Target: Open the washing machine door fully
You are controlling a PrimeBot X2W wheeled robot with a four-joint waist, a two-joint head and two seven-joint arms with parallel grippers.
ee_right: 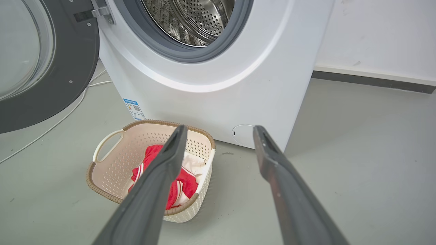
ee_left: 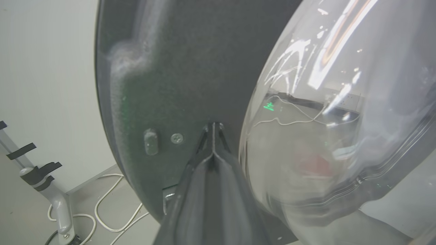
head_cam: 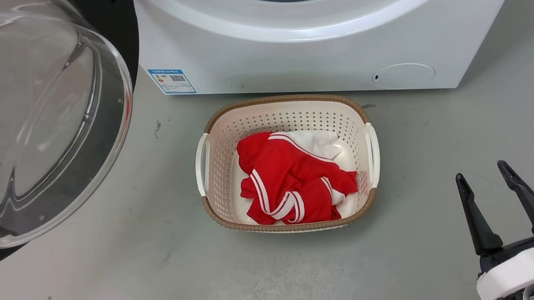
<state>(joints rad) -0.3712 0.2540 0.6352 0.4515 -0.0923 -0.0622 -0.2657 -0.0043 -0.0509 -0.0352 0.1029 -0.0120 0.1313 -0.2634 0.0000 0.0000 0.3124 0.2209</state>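
Note:
The washing machine door [head_cam: 24, 117] stands swung out to the left of the white washing machine [head_cam: 283, 47], its clear glass bowl bulging toward me and its black rim behind. In the right wrist view the door [ee_right: 71, 68] hangs from its hinge at the left of the machine [ee_right: 211, 88], and the steel drum [ee_right: 194, 20] is exposed. My left gripper [ee_left: 213, 127] is shut, its tips against the door's dark inner face [ee_left: 177, 68] beside the glass bowl [ee_left: 340, 119]. My right gripper [head_cam: 485, 178] hovers open over the floor at the lower right, holding nothing, and in its wrist view the left finger crosses in front of the basket.
A cream perforated basket [head_cam: 216, 179] with red and white cloth [head_cam: 292, 178] sits on the floor in front of the machine. White cables [ee_left: 109, 204] and a grey stand with black tape [ee_left: 51, 190] lie beyond the door. A wall with a dark baseboard [ee_right: 374, 81] runs to the right.

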